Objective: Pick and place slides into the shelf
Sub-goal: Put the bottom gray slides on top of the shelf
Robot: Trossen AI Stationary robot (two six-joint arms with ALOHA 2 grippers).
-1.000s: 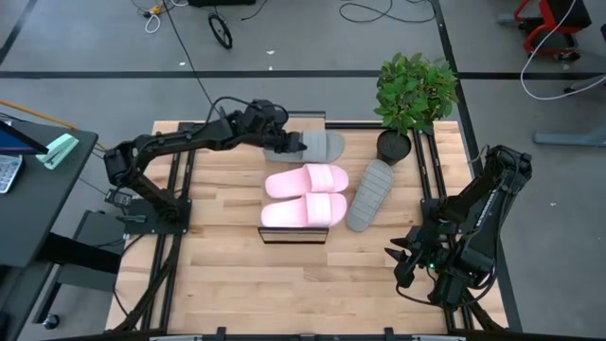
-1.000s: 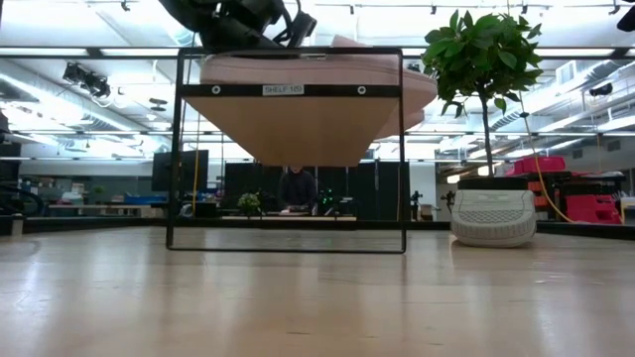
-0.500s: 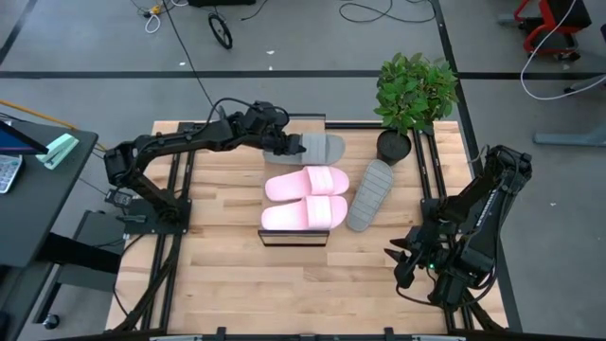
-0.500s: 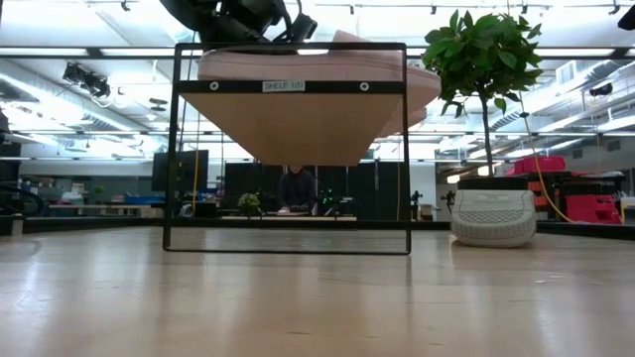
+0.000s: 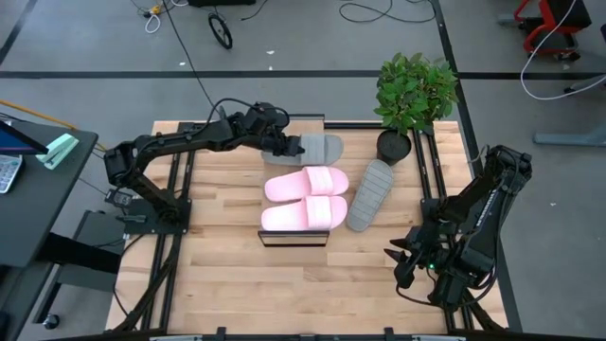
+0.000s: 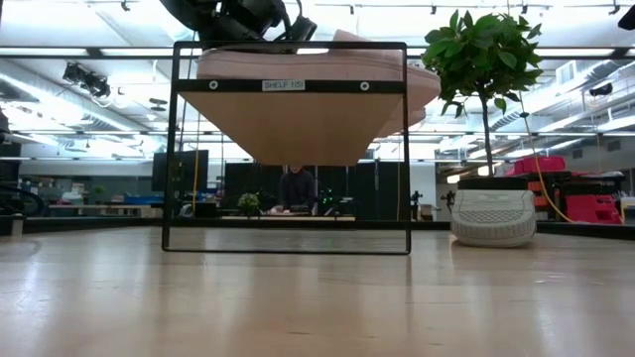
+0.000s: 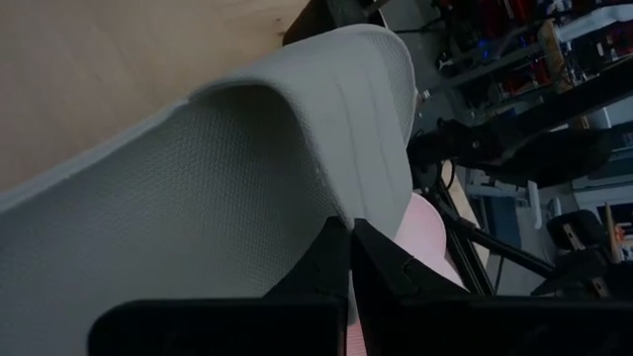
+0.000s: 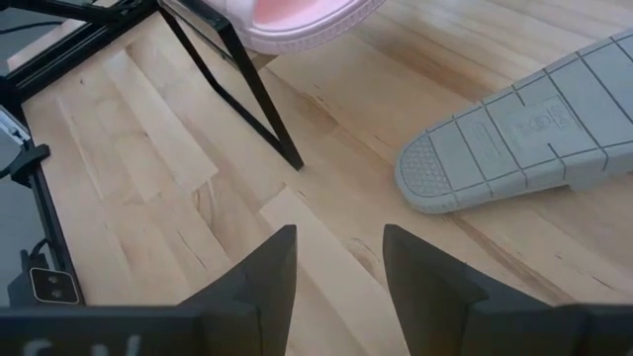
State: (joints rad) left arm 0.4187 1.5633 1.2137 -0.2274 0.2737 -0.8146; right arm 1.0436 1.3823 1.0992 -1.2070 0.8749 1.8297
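A grey slide (image 5: 320, 148) lies at the far end of the shelf (image 5: 294, 237), beside two pale pink slides (image 5: 305, 182) (image 5: 303, 211) that rest sole-down on its plank top. My left gripper (image 5: 282, 145) is at that grey slide's strap, shut on it. In the left wrist view the grey slide (image 7: 247, 168) fills much of the picture. The second grey slide (image 5: 371, 194) lies on the table right of the shelf, tread showing (image 8: 524, 129). My right gripper (image 5: 401, 257) waits open at the near right corner. My left gripper (image 7: 349, 252) pinches the grey slide's strap at its edge between its two fingers. The fingers come from the table's left, slanting down, along the slide. Whether the slide rests on the shelf or is raised off it, I cannot tell.
A potted plant (image 5: 412, 95) stands at the far right corner, its pot (image 5: 393, 144) close to the second grey slide. Bare wood tabletop (image 5: 218, 275) spreads in front of the shelf and to its left. A person sits in the room beyond the table (image 6: 296, 188).
In the low view the shelf's black frame has grown wider and its top bar has risen a little: the shelf has shifted slightly toward the table's near edge, the pink slides riding on it. My left gripper has stayed shut on the grey slide.
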